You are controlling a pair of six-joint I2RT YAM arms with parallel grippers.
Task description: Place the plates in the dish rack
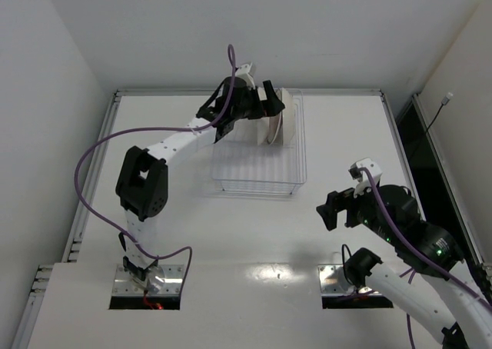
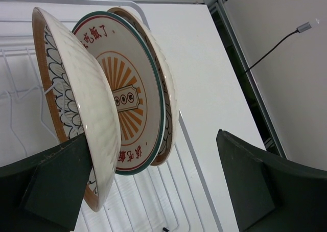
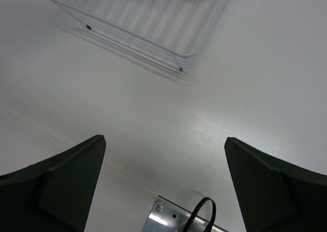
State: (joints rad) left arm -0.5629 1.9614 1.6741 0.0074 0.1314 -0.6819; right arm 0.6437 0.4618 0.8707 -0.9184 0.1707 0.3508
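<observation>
Three plates stand on edge side by side in the dish rack (image 2: 153, 204). In the left wrist view the nearest is an orange-rimmed lattice plate (image 2: 76, 104), then the sunburst plate (image 2: 125, 96), then a second orange-rimmed plate (image 2: 167, 107). My left gripper (image 2: 153, 135) is open wide. Its left finger (image 2: 51, 186) sits beside the lower edge of the nearest plate. In the top view the left gripper (image 1: 265, 107) is at the far end of the rack (image 1: 257, 168), by the plates (image 1: 274, 122). My right gripper (image 1: 338, 207) is open and empty above the table, right of the rack.
The near corner of the rack (image 3: 153, 22) shows at the top of the right wrist view. A metal mounting plate with a black cable (image 3: 176, 219) lies below the right gripper (image 3: 164, 139). White walls surround the table, and a dark gap runs along its right edge (image 1: 419, 145).
</observation>
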